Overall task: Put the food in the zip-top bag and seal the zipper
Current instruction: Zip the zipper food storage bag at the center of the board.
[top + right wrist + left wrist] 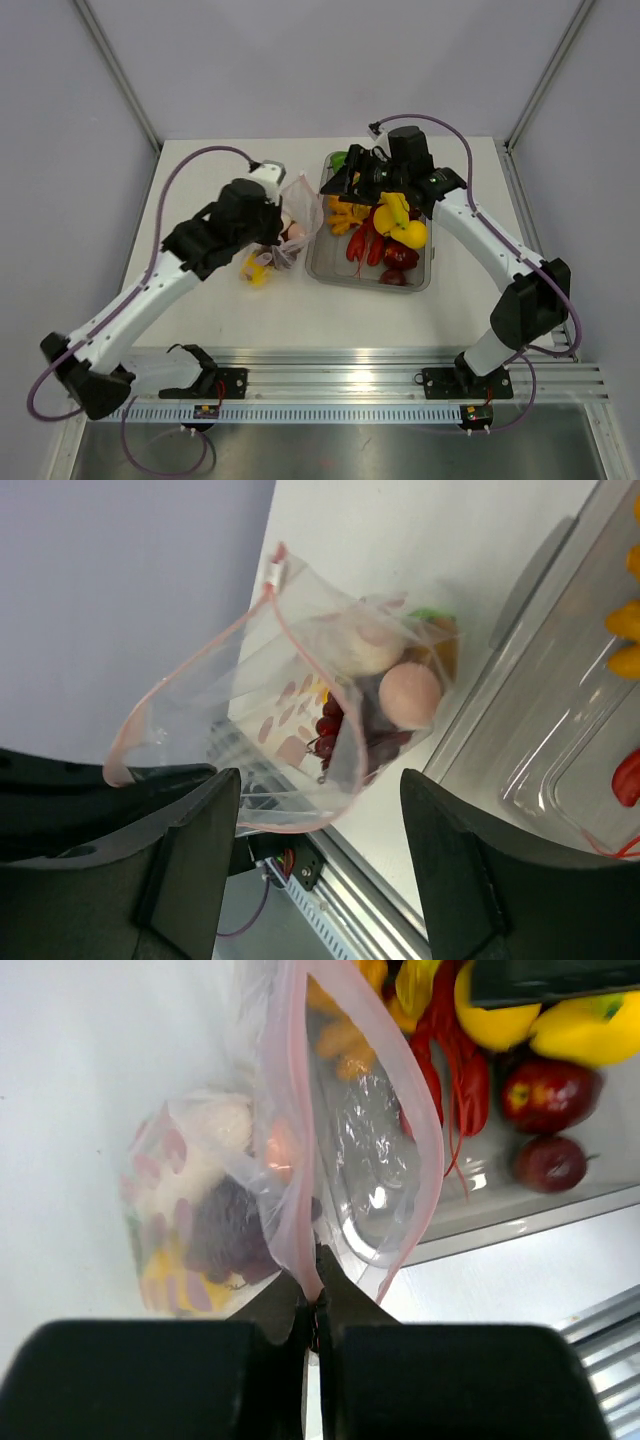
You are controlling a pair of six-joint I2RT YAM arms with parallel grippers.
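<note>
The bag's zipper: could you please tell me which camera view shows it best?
The left wrist view: the zipper fills it, mouth gaping, one end pinched in the left fingers. The right wrist view shows a thin pink loop; the top external view barely resolves it.

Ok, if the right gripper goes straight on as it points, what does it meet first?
Likely the zip-top bag, its mouth held open ahead of the open right gripper; depth is hard to judge.
</note>
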